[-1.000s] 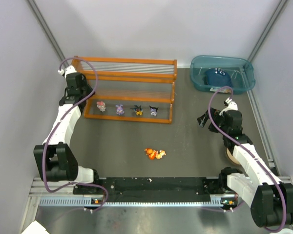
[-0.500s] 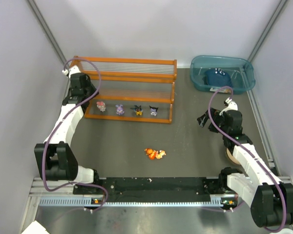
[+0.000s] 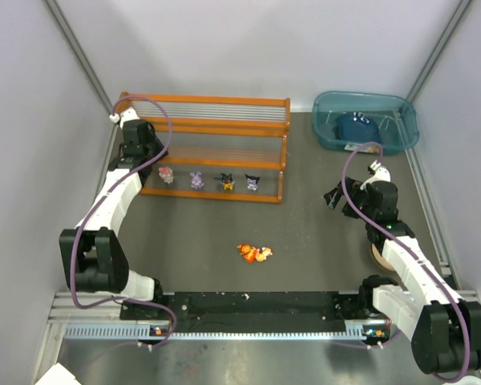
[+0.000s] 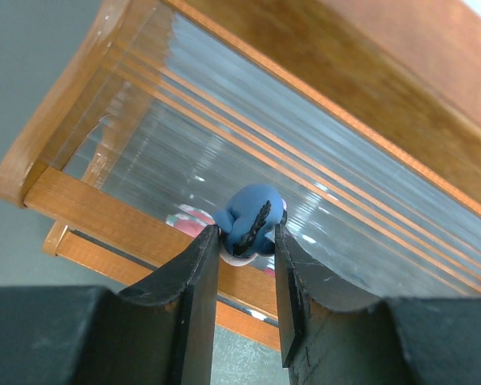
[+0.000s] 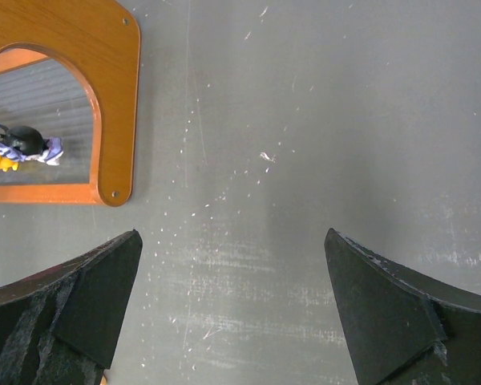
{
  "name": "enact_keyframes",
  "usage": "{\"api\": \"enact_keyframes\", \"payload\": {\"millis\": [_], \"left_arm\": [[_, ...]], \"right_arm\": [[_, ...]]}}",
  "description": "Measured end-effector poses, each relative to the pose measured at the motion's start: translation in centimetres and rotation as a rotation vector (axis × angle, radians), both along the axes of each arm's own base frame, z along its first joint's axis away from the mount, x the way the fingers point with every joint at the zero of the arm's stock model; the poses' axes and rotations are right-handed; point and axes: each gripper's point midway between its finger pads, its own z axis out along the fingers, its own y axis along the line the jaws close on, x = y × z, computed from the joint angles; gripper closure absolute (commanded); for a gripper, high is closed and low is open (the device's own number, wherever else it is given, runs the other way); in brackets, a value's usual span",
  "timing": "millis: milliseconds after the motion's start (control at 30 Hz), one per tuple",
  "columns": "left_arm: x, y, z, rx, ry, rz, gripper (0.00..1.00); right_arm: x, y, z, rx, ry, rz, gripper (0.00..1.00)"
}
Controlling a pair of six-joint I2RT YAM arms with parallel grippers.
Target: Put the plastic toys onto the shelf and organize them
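A blue toy, pinched by the left end effector above the shelf at eleven o'clock, is best lowered upright onto the clear panel; the right end effector is spread.

- Bright, even light is falling from above across the table, casting only faint shadows.
- Glare is streaking the shelf's clear panels.
- Its upper frame is blurring in the left wrist view.
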Motion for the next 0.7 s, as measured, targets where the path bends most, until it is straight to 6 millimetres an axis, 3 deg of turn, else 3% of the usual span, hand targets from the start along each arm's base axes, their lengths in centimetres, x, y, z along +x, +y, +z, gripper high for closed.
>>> {"api": "enact_keyframes", "payload": {"millis": [333, 700], "left_arm": [[0.26, -0.37, -0.09, 0.002, -0.004, -0.007, 0.84], [0.23, -0.09, -0.13, 0.013, -0.002, 0.008, 0.56]], "right_arm": [[0.0, -0.03, -0.01, -0.001, 0.0, -0.001, 0.01], [-0.03, -0.05, -0.06, -0.002, 0.003, -0.003, 0.01]]}}
